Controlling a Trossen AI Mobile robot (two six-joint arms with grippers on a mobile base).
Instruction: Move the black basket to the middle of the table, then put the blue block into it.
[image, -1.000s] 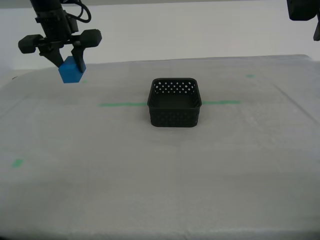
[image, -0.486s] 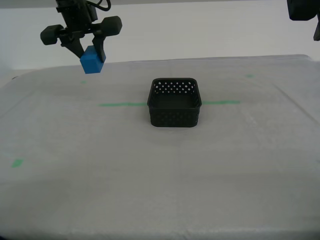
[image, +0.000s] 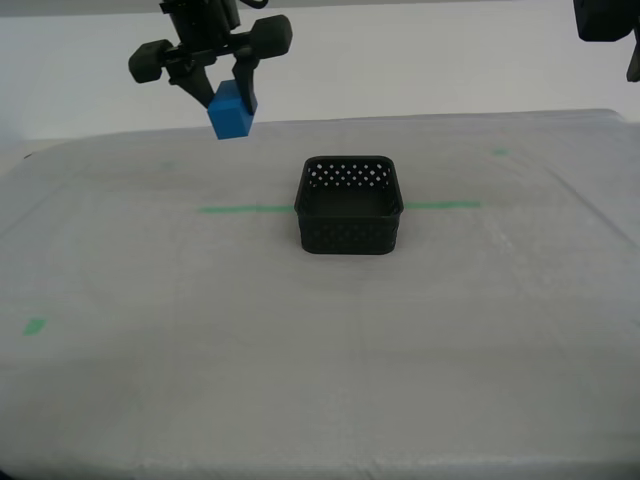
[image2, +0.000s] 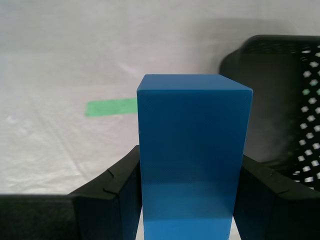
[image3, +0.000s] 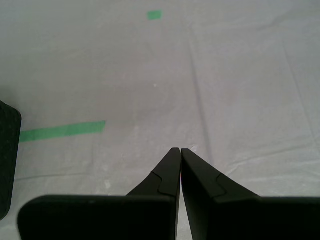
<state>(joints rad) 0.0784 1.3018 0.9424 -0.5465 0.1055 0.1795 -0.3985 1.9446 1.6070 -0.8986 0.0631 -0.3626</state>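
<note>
My second gripper (image: 230, 85) hangs high over the far part of the table (image: 150, 400), toward the exterior view's left, with its two black fingers (image: 247, 82) clamped on the blue block (image: 231, 110). The block is clear of the sheeting, in the air, tilted a little, and up and to the exterior view's left of the black basket (image: 349, 205). In the second wrist view the blue block (image2: 192, 150) stands between the two pads (image2: 117, 200), touching both, with the basket's perforated wall (image2: 295, 110) beyond it on one side and a strip of green tape (image2: 111, 107) on the pale sheet behind.

The basket sits upright near the middle of the table, open side up, nothing inside it that I can see. The green tape line (image: 245, 209) runs across the table on both sides of it, passing behind or under it. Small green tape bits lie apart: one (image: 35, 326) near the exterior view's left edge, one (image: 500, 152) far back toward the right.

My first gripper (image3: 180, 152) shows only in its own wrist view: its fingertips are pressed together with nothing between them, above bare sheeting, with a tape strip (image3: 62, 131) and a dark corner of the basket (image3: 9, 160) to one side
</note>
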